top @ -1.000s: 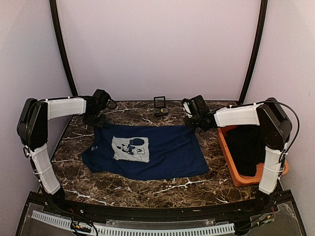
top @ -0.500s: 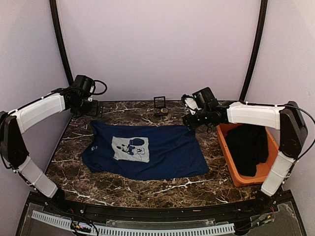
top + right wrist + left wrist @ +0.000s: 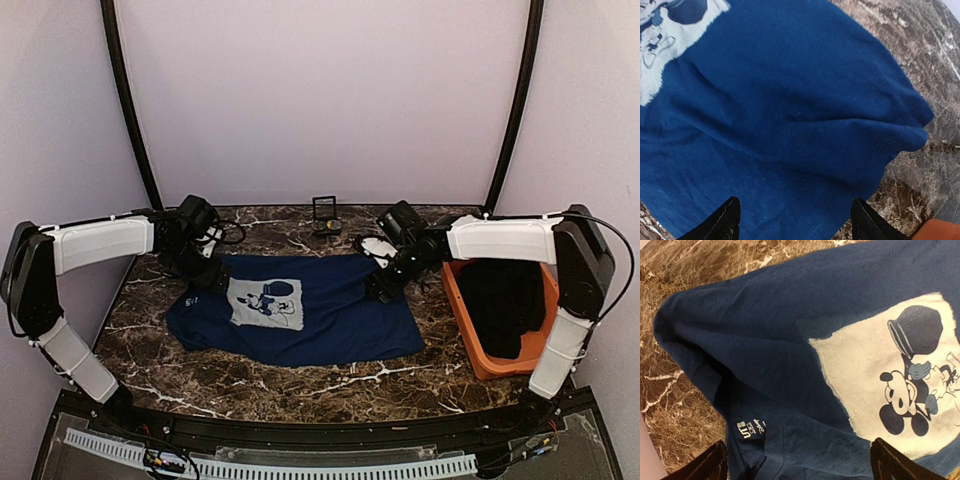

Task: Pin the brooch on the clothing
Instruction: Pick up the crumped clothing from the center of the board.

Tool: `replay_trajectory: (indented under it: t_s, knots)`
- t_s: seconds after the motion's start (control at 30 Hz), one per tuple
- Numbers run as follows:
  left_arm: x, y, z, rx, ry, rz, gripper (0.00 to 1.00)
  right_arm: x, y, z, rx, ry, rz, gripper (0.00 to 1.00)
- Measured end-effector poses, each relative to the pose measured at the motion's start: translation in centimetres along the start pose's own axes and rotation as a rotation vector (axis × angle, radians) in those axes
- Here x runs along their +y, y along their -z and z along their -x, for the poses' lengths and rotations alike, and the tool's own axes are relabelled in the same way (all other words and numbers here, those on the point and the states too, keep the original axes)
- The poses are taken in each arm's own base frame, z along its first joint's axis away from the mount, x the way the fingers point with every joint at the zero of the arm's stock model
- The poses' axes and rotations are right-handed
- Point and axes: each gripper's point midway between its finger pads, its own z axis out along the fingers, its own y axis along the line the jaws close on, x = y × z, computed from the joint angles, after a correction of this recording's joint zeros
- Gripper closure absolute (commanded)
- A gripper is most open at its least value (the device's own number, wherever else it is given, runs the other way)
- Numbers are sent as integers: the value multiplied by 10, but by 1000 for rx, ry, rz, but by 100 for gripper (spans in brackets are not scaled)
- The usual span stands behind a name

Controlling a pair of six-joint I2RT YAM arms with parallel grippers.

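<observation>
The clothing, a navy T-shirt [image 3: 330,310] with a pale cartoon print [image 3: 265,302], lies spread flat on the marble table. My left gripper [image 3: 205,272] hovers open over its collar end; in the left wrist view my left gripper [image 3: 802,470] frames the neck label [image 3: 747,427] beside the print [image 3: 900,385]. My right gripper [image 3: 383,285] stands open above the shirt's far right part; in the right wrist view my right gripper [image 3: 796,225] spans plain blue cloth [image 3: 790,125] near its edge. Neither holds anything. The brooch does not show in any view.
A small black hinged case [image 3: 324,212] stands open at the table's back edge. An orange bin [image 3: 455,300] with a black garment [image 3: 505,300] sits at the right, its corner [image 3: 940,231] just beside my right gripper. Bare marble [image 3: 300,380] runs along the front.
Both grippers were partly closed at the shirt's far corners, then opened and lifted away. Now both have come back down, open, over the shirt's upper part.
</observation>
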Motion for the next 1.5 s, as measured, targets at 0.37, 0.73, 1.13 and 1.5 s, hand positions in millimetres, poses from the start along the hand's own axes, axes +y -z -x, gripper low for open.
replay_trajectory:
  t_s: [0.37,0.73,1.13,1.5]
  knots:
    - [1,-13,-8,73,-19,18,1,-4,-28,-16,119,36,-22,24]
    - [10,-15,51,19,-95,45,2,-5,-55,43,48,187,59,28]
    - [26,-67,23,204,-208,27,10,-15,-71,52,90,270,151,28]
    - [14,-65,47,169,-283,-45,14,-23,-84,32,163,270,223,31]
